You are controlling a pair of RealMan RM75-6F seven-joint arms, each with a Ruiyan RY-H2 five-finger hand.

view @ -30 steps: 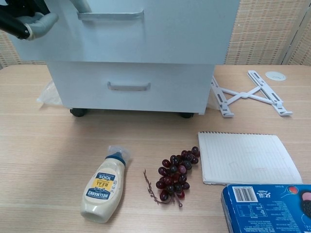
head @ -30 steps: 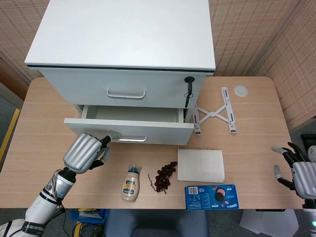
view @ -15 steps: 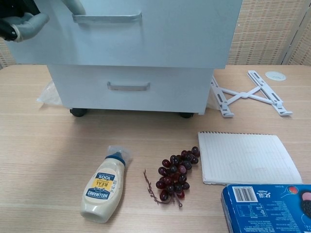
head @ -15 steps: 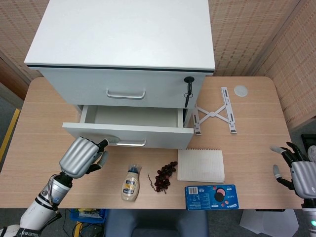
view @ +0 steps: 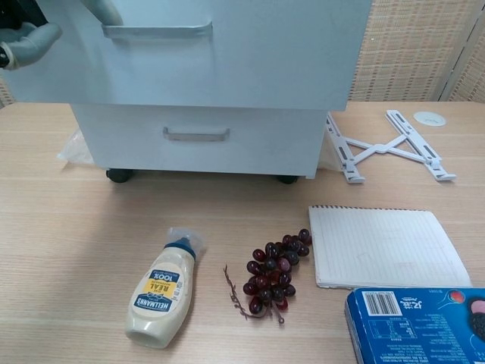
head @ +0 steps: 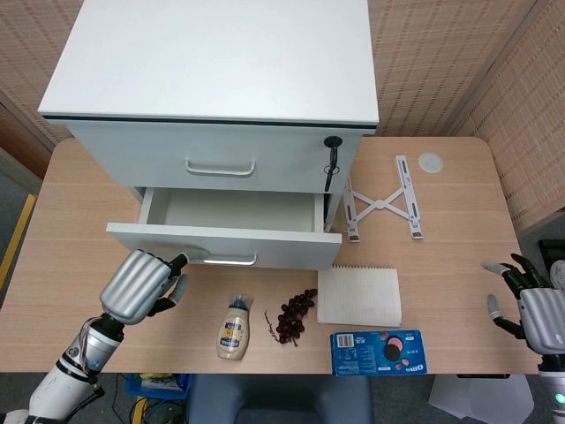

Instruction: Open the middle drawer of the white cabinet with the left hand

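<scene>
middle drawer [head: 225, 240] of the white cabinet [head: 212, 88] stands pulled out over the table [head: 441, 221] — left hand [head: 139, 283] curled at its front's left end, whether hooked on i cannot tell; right hand [head: 530, 305] idle, fingers spread.

The head view looks steeply down on the whole table [head: 441, 203] from above its near edge. The chest view sits low and close, facing the white cabinet [view: 227, 91]; both views share the cabinet's front and the table's near-middle.
</scene>
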